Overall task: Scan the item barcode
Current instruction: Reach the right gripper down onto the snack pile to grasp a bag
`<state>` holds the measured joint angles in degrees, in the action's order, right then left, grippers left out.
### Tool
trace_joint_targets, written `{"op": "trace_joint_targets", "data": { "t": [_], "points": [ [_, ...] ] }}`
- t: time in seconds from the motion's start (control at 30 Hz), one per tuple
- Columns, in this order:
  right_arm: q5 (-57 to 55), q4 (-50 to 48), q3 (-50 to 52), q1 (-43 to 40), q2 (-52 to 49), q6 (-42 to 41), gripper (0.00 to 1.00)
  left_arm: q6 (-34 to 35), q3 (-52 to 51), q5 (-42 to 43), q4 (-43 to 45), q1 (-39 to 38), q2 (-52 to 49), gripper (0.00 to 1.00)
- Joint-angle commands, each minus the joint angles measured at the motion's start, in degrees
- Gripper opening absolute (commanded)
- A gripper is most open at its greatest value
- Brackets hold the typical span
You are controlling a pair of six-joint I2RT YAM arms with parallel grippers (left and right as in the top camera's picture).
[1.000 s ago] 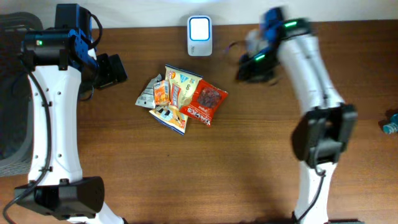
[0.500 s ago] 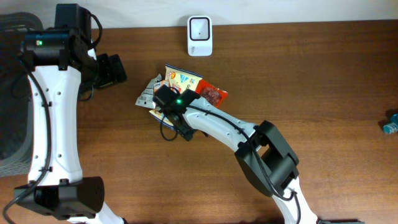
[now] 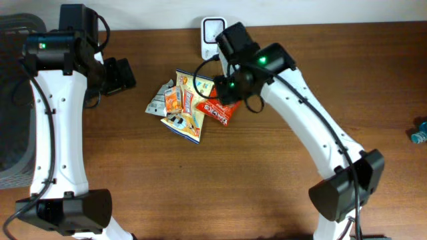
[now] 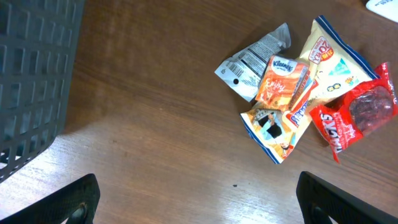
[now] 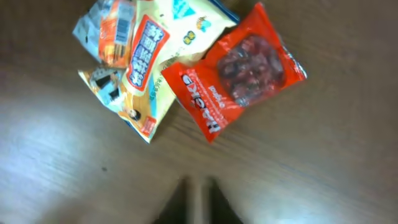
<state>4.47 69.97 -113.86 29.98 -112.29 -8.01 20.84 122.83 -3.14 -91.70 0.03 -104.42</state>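
Observation:
A pile of snack packets lies mid-table: a red packet point(image 3: 221, 112) point(image 5: 239, 81) point(image 4: 357, 118), a yellow bag point(image 3: 193, 85), an orange tissue pack point(image 3: 173, 100) point(image 4: 283, 84) and a silver packet point(image 3: 158, 101) point(image 4: 252, 59). The white scanner point(image 3: 210, 30) stands at the back, partly behind my right arm. My right gripper point(image 3: 225, 93) point(image 5: 199, 200) hangs over the red packet's upper edge, blurred, fingers nearly together with nothing between them. My left gripper point(image 3: 117, 75) point(image 4: 196, 199) is wide open to the left of the pile, above bare wood.
A dark grey mesh basket point(image 3: 10, 100) point(image 4: 31, 81) sits at the left table edge. A blue bottle point(image 3: 419, 132) shows at the far right edge. Bare wood stretches in front of the pile.
The right arm swung from the far right to low over the pile, then lifted back towards the scanner. The packets shifted slightly. The left arm stayed still.

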Motion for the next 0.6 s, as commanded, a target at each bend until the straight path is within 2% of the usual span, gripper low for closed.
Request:
{"op": "trace_joint_targets", "data": {
  "t": [0.0, 0.03, 0.13, 0.2, 0.27, 0.33, 0.37, 0.4, 0.43, 0.47, 0.57],
  "points": [
    [1.62, -7.23, 8.22, 2.12, -5.01, 11.91, 0.91, 0.57, 0.15, 0.39, 0.04, 0.15, 0.39, 0.99],
    [-1.01, -11.76, 11.13, 2.78, -6.60, 11.91, 0.94, 0.57, 0.15, 0.39, 0.07, 0.15, 0.39, 0.99],
    [-11.02, -18.95, 13.97, 4.61, -10.91, 12.31, 0.96, 0.57, 0.15, 0.39, 0.07, 0.15, 0.39, 0.99],
    [-19.61, -22.36, 13.99, 5.66, -14.69, 12.28, 0.96, 0.57, 0.15, 0.39, 0.07, 0.15, 0.39, 0.99],
    [-21.09, -24.92, 14.01, 5.64, -17.25, 12.28, 0.92, 0.57, 0.15, 0.39, 0.07, 0.15, 0.39, 0.99],
    [-21.70, -27.23, 14.03, 5.64, -18.60, 12.24, 0.72, 0.57, 0.15, 0.39, 0.07, 0.15, 0.39, 0.99],
    [-21.73, -27.91, 14.03, 5.64, -19.04, 12.22, 0.67, 0.57, 0.15, 0.39, 0.07, 0.15, 0.39, 0.99],
    [-21.75, -28.48, 14.03, 5.66, -19.28, 11.56, 0.37, 0.57, 0.15, 0.39, 0.07, 0.15, 0.39, 0.99],
    [-21.70, -28.44, 14.03, 5.64, -19.28, 8.81, 0.18, 0.57, 0.15, 0.39, 0.07, 0.15, 0.39, 0.99],
    [-21.68, -28.17, 13.79, 5.64, -18.99, 5.68, 0.04, 0.57, 0.15, 0.39, 0.07, 0.15, 0.39, 0.99],
    [-21.64, -24.22, 9.99, 5.64, -16.59, 1.20, 0.04, 0.57, 0.15, 0.39, 0.07, 0.15, 0.39, 0.99]
  ]
}}
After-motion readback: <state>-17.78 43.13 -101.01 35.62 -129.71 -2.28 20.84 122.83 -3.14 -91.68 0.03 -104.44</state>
